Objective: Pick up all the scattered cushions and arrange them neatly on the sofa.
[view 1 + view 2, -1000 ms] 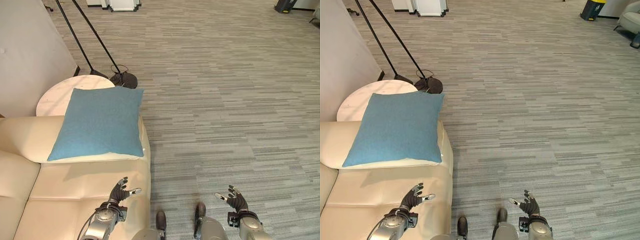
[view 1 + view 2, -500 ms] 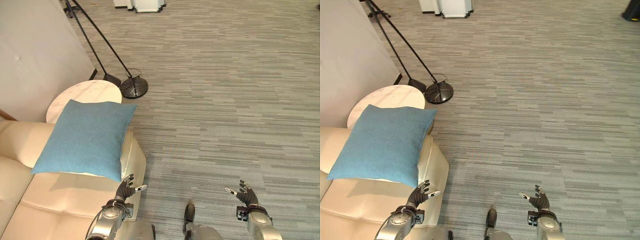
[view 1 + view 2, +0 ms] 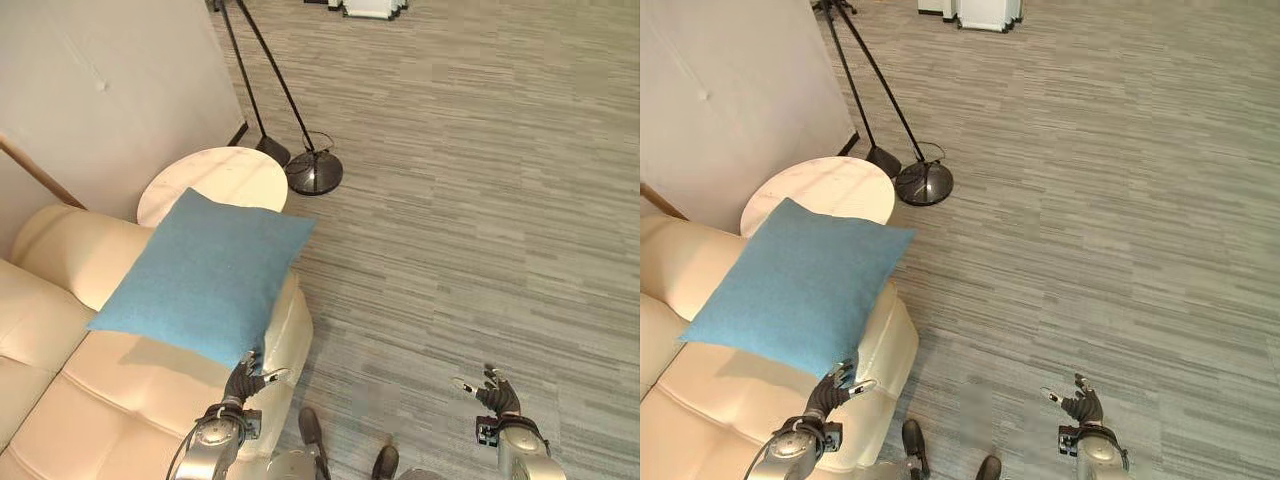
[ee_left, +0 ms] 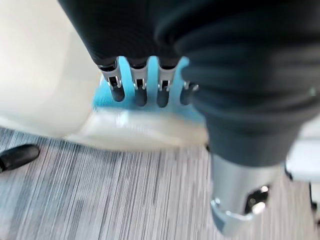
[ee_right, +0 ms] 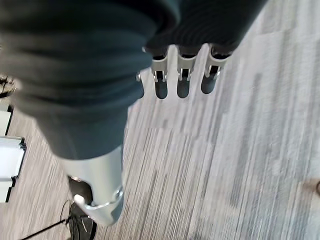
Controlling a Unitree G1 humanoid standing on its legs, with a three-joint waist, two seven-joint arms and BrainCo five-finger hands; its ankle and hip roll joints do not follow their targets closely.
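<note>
While idle: cushion (image 3: 203, 276) on sofa (image 3: 60, 380)

No text, label, number or sign can be read on the square blue fabric cushion (image 3: 205, 278), the cream leather sofa (image 3: 60, 400) or the grey striped carpet floor (image 3: 480, 200).

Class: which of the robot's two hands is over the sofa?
The left hand, open above the cream sofa near the blue cushion; the right hand is over carpet.
</note>
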